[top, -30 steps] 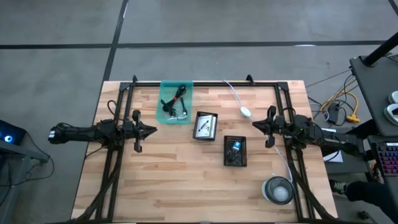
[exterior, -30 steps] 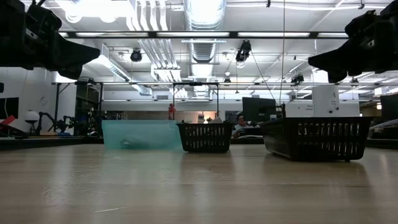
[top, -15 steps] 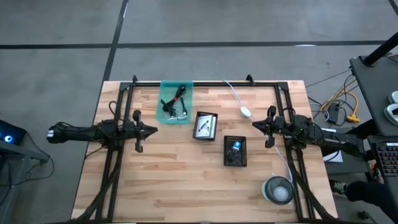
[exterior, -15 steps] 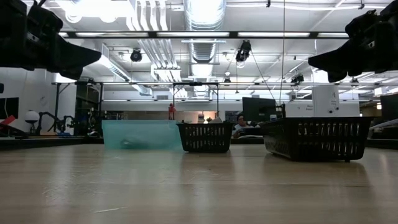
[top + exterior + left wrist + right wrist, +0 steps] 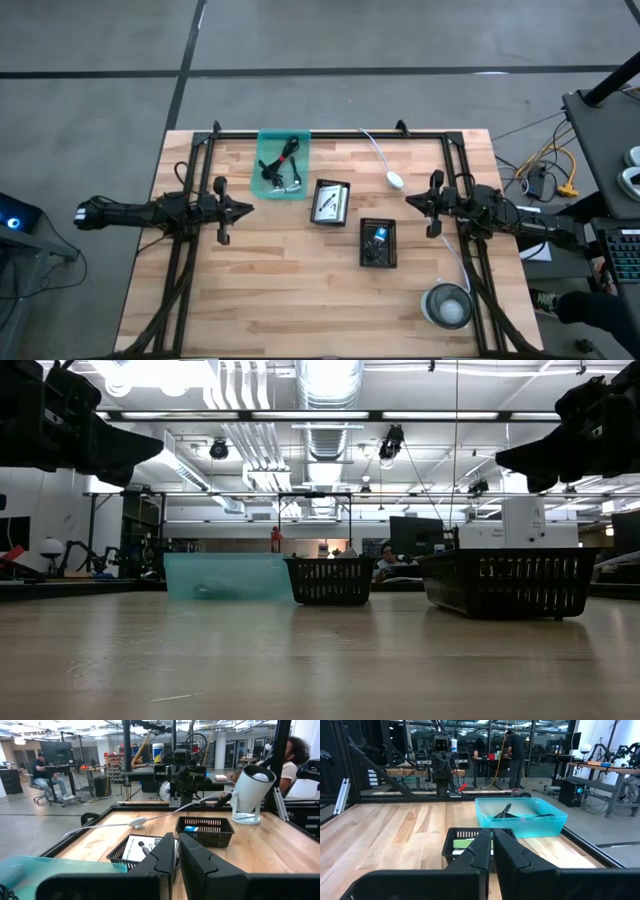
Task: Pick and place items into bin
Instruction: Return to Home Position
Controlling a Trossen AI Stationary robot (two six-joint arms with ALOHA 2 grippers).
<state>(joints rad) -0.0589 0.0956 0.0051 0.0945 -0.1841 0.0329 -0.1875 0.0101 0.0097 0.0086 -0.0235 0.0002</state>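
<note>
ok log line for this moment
left gripper shut, left side; right gripper shut, right side; black cables in teal plastic bin; white box in black mesh basket

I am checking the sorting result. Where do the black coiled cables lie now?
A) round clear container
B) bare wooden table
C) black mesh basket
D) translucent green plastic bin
D: the high view shows the black coiled cables inside the translucent green plastic bin.

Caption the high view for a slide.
Left gripper and right gripper wait shut at the table's sides; cables lie in the green bin, a white box in one black basket.
</note>
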